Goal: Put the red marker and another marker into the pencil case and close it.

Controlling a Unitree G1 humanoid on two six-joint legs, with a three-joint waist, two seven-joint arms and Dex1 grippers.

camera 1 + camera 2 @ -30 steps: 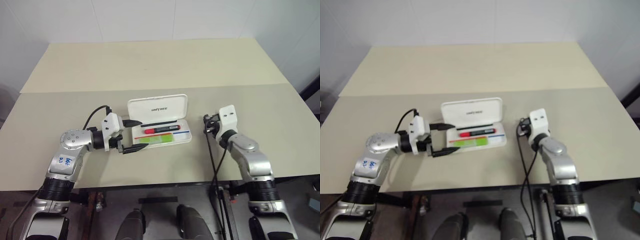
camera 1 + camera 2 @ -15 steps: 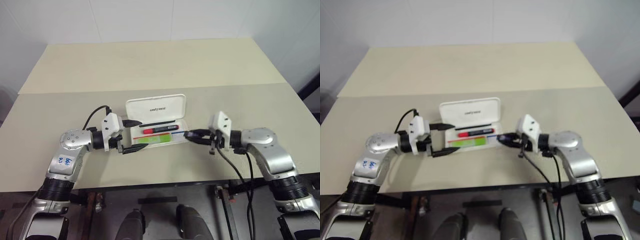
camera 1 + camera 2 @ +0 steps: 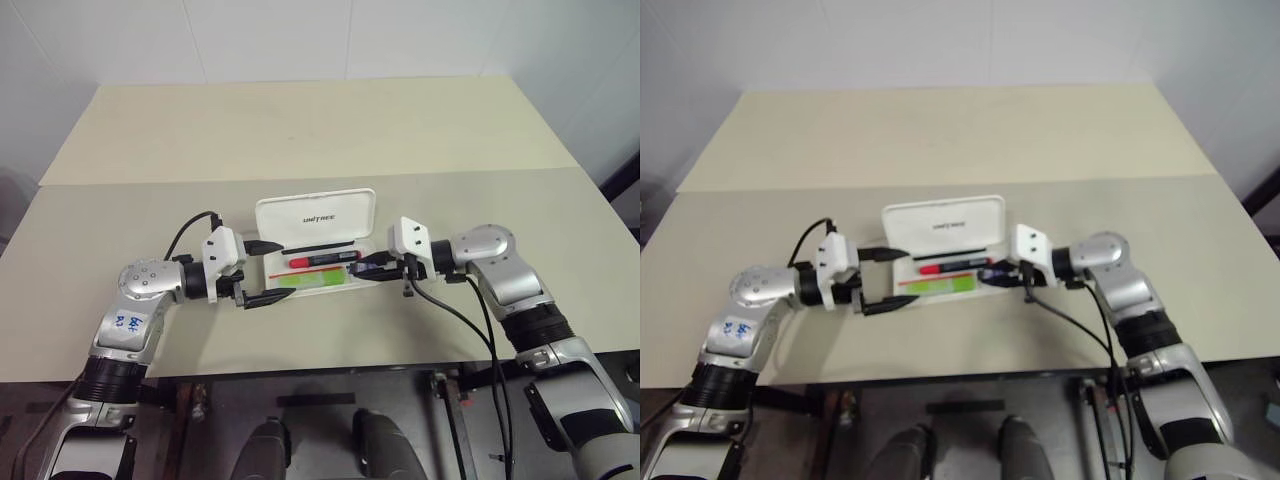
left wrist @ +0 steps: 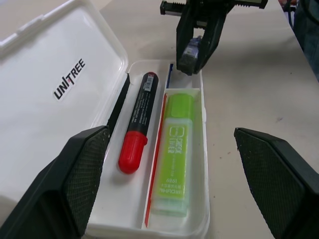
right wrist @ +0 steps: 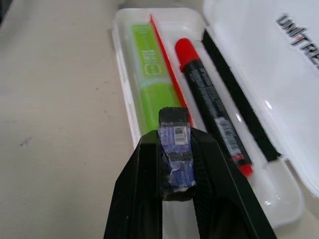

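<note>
The white pencil case (image 3: 315, 215) lies open in the middle of the table, its lid tilted back. In its tray lie the red marker (image 4: 139, 122) and, beside it on the near side, the lime-green marker (image 4: 177, 149). My left gripper (image 3: 283, 270) is open at the case's left end, one finger (image 4: 75, 189) on each side of the tray. My right gripper (image 3: 364, 268) points left at the case's right end and is shut on a small dark block (image 5: 175, 149), which hangs over that end of the tray.
A thin red-and-blue stick (image 4: 158, 149) lies between the two markers, and a black strip (image 4: 118, 104) runs along the hinge side. A black cable (image 3: 455, 310) hangs from my right arm past the table's front edge. A second table (image 3: 300, 125) adjoins behind.
My right arm has swung in from the right and turned its gripper to point left, bringing the block up to the case's right end. The left arm has held still.
</note>
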